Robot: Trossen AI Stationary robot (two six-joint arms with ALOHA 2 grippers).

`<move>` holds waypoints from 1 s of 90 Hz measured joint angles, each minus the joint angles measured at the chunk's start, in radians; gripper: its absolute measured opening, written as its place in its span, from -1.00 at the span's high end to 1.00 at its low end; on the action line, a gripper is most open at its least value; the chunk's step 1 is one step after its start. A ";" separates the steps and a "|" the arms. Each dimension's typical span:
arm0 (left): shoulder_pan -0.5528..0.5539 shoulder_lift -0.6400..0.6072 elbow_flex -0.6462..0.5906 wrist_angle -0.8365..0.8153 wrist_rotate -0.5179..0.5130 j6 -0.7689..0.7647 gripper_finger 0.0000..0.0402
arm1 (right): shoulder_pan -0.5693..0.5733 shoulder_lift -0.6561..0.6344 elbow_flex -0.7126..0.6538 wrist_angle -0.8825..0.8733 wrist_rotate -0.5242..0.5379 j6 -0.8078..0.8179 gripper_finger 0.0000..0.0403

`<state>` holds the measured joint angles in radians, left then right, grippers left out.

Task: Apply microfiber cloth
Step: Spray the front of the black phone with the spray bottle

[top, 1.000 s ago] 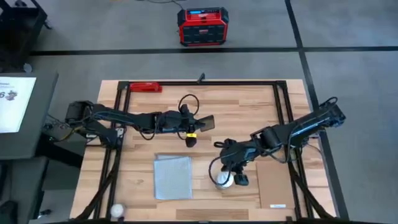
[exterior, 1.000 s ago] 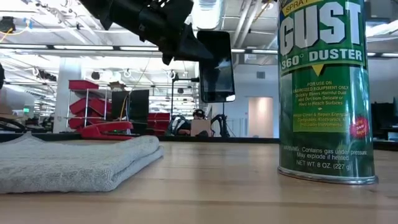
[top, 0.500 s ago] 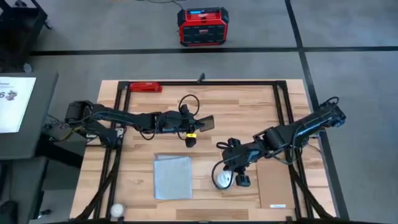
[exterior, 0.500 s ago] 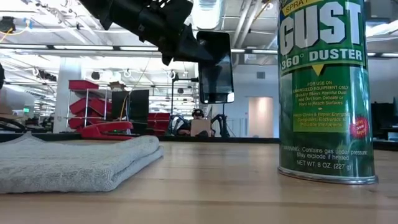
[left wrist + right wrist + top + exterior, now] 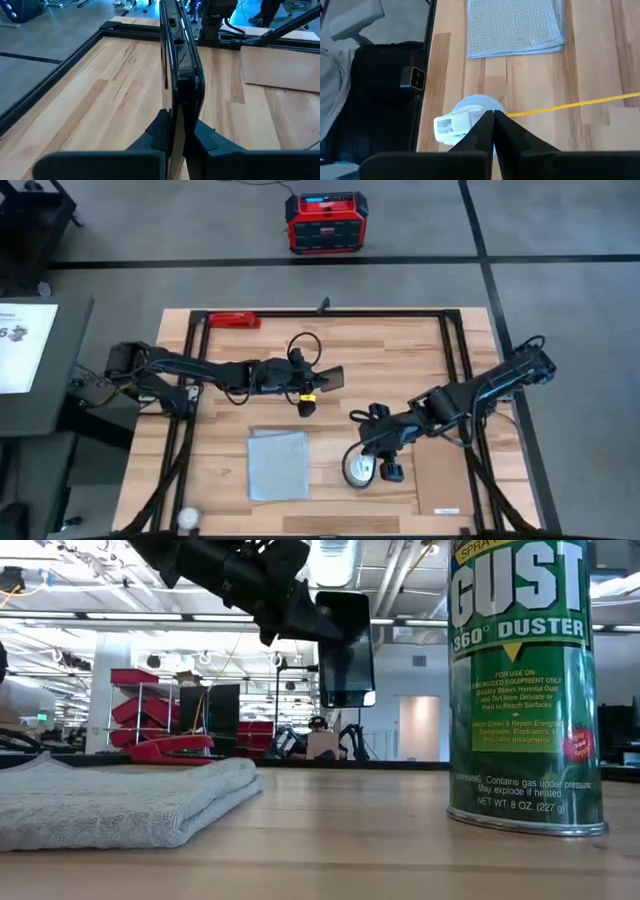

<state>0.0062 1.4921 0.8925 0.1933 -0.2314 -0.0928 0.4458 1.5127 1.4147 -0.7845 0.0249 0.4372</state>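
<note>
The microfiber cloth (image 5: 278, 463) is pale grey-blue and lies folded flat on the table near the front; the low view (image 5: 110, 805) and the right wrist view (image 5: 515, 25) show it too. My left gripper (image 5: 318, 380) is shut on a black phone (image 5: 346, 645) above the table's middle. A green duster can (image 5: 525, 690) stands upright right of the cloth. My right gripper (image 5: 493, 116), shut, is at the can's white cap (image 5: 465, 120). My left gripper pinches the phone between its two fingers (image 5: 161, 131), one on each flat face, at one long side of the phone (image 5: 181, 107). The fingers reach in level from the table's left. The phone is lifted clear and stands on edge, upright. My right gripper's shut fingertips stand over the can's cap; whether they touch it I cannot tell.
A tan cardboard patch (image 5: 440, 470) lies at the right, under my right arm. A red tool (image 5: 233, 320) sits at the far left corner and a white ball (image 5: 188, 518) at the near left. Black frame rails (image 5: 455, 355) border the table.
My right arm has drawn a little toward the table's near edge beside the can, which stands where it was. The phone and the cloth have kept their places.
</note>
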 joint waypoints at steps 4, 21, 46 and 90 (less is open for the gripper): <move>-0.002 0.000 0.000 -0.002 0.000 -0.002 0.97 | 0.000 0.004 0.000 0.000 0.001 0.001 1.00; -0.019 0.000 0.000 -0.001 0.000 -0.010 0.97 | 0.000 0.012 0.000 0.001 0.000 0.001 1.00; -0.029 0.000 0.046 -0.046 0.000 0.015 0.97 | -0.003 0.013 0.000 -0.002 -0.004 0.001 1.00; -0.113 0.000 0.063 -0.094 -0.111 -0.029 0.97 | -0.003 0.014 0.039 -0.014 -0.008 0.000 1.00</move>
<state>-0.1073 1.4921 0.9558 0.0998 -0.3423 -0.1222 0.4427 1.5269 1.4535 -0.7980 0.0173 0.4370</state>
